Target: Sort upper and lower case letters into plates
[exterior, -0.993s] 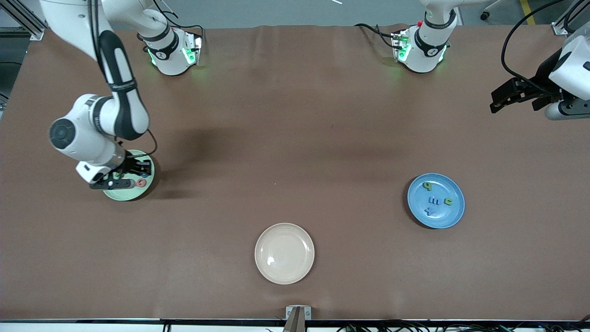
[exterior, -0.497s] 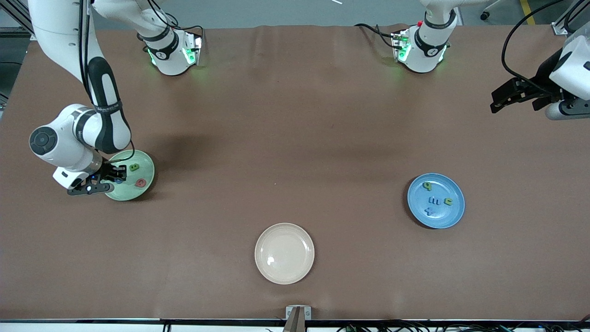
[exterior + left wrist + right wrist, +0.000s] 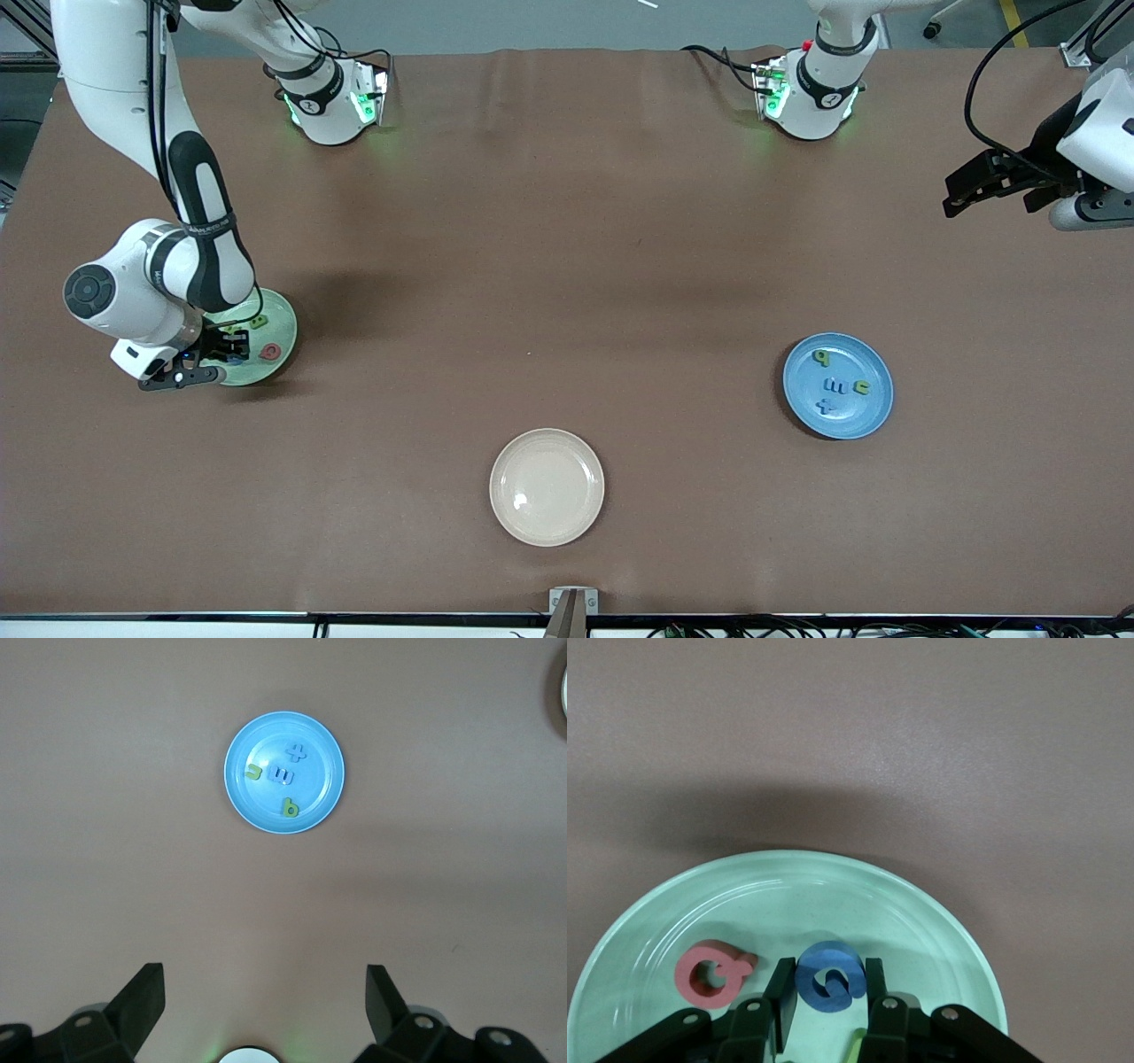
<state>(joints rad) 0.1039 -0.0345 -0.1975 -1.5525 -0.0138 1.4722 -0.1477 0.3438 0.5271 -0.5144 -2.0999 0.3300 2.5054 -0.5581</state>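
My right gripper point(image 3: 232, 347) hangs low over the pale mint plate point(image 3: 282, 330) at the right arm's end of the table. It is shut on a blue capital G point(image 3: 830, 980), pinched between both fingers just above the mint plate point(image 3: 833, 895). A red Q point(image 3: 713, 973) lies flat beside it, and the red Q point(image 3: 271, 352) shows in the front view with a green letter point(image 3: 258, 322). The blue plate point(image 3: 864, 416) holds a green b point(image 3: 822, 357), blue m point(image 3: 834, 385), green n point(image 3: 861, 386) and blue t point(image 3: 826, 407). My left gripper point(image 3: 961, 197) waits open, high above the table.
A cream-beige plate point(image 3: 547, 486) with nothing in it sits near the front edge at mid-table. The brown table surface point(image 3: 567, 266) stretches bare between the plates. Both arm bases point(image 3: 328, 106) stand along the edge farthest from the front camera.
My right gripper swung toward the table's end over the mint plate's rim, then came back a little over the plate. The left arm has not moved.
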